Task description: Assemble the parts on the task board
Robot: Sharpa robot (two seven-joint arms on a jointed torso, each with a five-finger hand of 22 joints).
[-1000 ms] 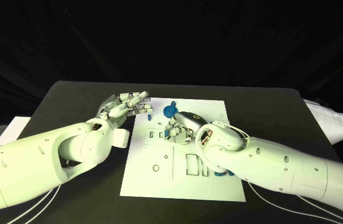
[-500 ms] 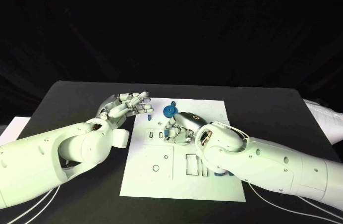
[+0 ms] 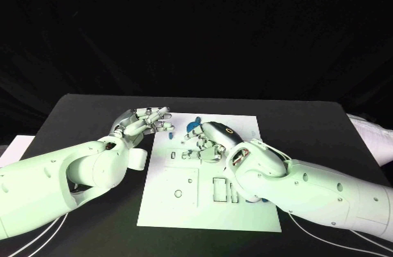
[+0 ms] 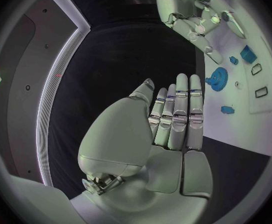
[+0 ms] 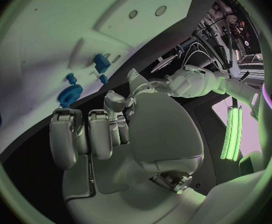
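**Right hand lifted off board centre**

Right hand (image 3: 211, 137): raised since a second ago, fingers loosely curled, apparently empty. Left hand (image 3: 146, 120): unchanged, fingers together, empty. Gear part (image 3: 194, 126): loose, upper centre of task board (image 3: 184, 206). Not yet seated.

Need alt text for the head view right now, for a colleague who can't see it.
Two white robot arms reach over a white task board on a black table. The right hand is over the board's middle near small blue parts; the left hand hovers open-fingered by its far left corner.
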